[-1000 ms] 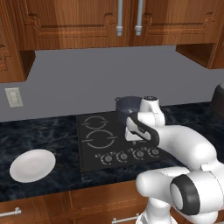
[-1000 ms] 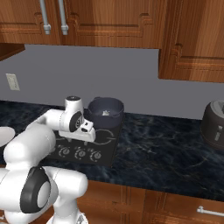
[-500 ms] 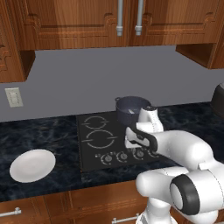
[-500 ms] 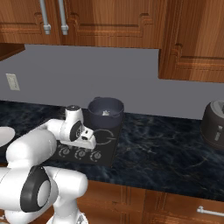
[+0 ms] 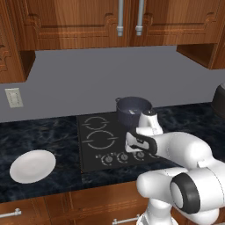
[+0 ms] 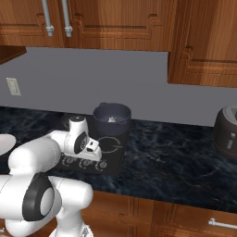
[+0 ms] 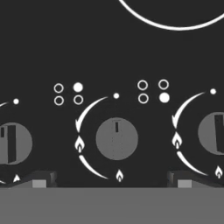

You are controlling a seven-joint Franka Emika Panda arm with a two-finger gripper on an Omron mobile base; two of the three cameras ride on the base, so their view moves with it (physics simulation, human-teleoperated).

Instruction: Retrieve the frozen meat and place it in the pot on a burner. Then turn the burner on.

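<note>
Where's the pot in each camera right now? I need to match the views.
Left base view: the pot stands right of centre, on the back right of the cooktop.
Right base view: left of centre, at the cooktop's far corner.
Hand view: knobs and burner markings; no pot.
Shared landmark: the cooktop's knob row.

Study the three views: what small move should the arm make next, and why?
Probably lower the open claw straight down onto the middle knob and close on it. The pot already sits on the rear right burner with something pale inside, and the fingertips straddle that knob, whose marker still points to off.
</note>
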